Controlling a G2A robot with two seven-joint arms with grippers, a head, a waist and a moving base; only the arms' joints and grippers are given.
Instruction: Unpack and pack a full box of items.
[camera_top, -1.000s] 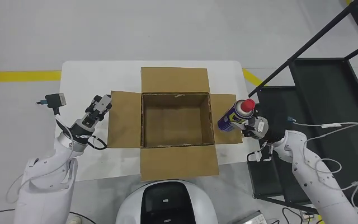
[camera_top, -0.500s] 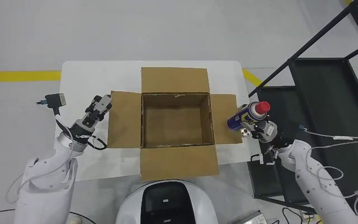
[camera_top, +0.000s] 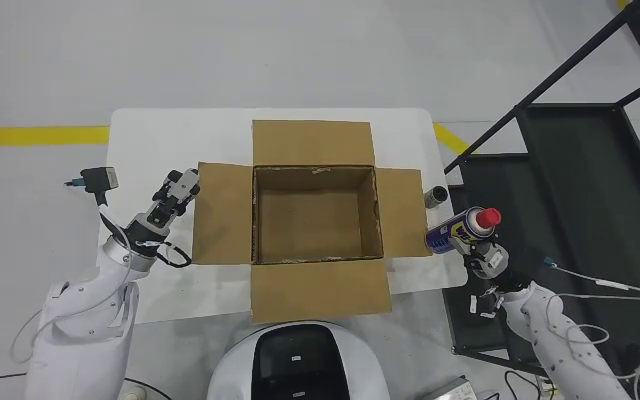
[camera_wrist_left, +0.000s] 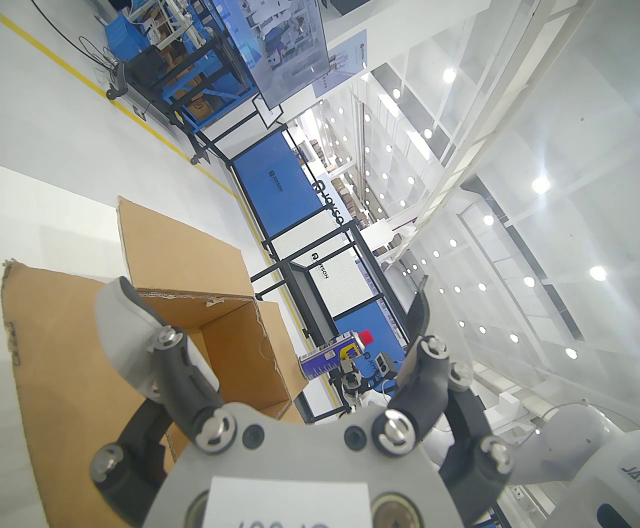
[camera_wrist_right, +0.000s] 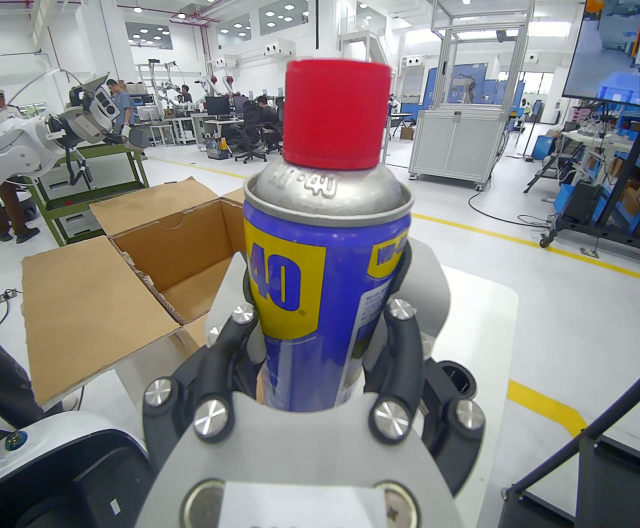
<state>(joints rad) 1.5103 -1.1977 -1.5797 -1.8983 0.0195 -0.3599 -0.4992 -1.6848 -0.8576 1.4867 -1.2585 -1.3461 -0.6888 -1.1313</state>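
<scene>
An open cardboard box (camera_top: 316, 212) stands in the middle of the white table (camera_top: 160, 140), flaps spread, its inside bare in the top view. My right gripper (camera_top: 478, 250) is shut on a blue and yellow spray can (camera_top: 458, 231) with a red cap, held just past the table's right edge, beyond the box's right flap. The right wrist view has the can (camera_wrist_right: 320, 280) upright between the fingers (camera_wrist_right: 400, 325), with the box (camera_wrist_right: 100, 300) behind it. My left gripper (camera_top: 180, 190) hangs open by the box's left flap, its fingers (camera_wrist_left: 125, 310) wide apart and holding nothing.
A small grey cylinder (camera_top: 436, 196) lies on the table near its right edge, beside the right flap. A black metal rack (camera_top: 560, 190) stands right of the table, close to the right arm. The far-off can (camera_wrist_left: 332, 352) appears past the box (camera_wrist_left: 225, 350).
My right arm has carried the spray can rightward and toward the front, off the box's right flap and beyond the table edge, uncovering the grey cylinder. The left arm has stayed still.
</scene>
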